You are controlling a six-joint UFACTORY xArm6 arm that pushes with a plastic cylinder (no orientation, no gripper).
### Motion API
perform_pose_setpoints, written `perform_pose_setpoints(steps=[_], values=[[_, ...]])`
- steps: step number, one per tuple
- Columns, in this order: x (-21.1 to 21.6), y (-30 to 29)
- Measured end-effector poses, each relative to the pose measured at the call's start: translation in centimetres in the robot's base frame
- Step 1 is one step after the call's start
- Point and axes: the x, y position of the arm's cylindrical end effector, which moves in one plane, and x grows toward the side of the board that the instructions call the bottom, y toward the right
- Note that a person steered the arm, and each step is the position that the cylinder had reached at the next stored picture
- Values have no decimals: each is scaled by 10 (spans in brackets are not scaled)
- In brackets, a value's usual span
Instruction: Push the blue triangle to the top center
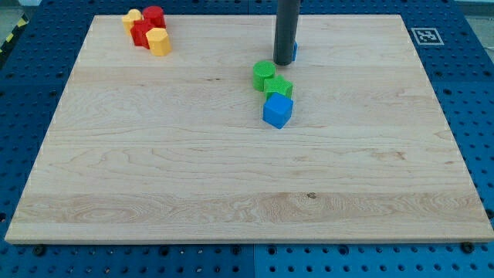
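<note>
Here, a pale wooden board (154,177) is lying on a blue perforated table, and a dark rod is coming down from the view's top edge near the middle. My tip (284,63) is resting at board height near the top centre, and it is holding nothing, since it can only push. A sliver of blue is peeking out from behind the rod's right side, touching it; this is probably the blue triangle (294,51), though its shape is mostly hidden, so I cannot be sure.

Judging from this, the push is sitting in its closing stage: the blue piece is already lying close to the top centre, perhaps slightly to the view's right of it. The next move is likely calling for only a small nudge, or for easing away without dragging the block.

Just below my tip, a green round block (264,75), a second green block (278,87) and a blue cube (278,111) are standing in a short touching chain running down and to the right. Well apart, at the view's top left, two red blocks (147,25) and two yellow blocks (158,41) are clustering together.
</note>
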Motion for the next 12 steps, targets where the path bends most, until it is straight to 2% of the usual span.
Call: perform_pose_setpoints(steps=[3,4,7,12], values=[[-1,47],[-2,46],[-47,6],[-50,-24]])
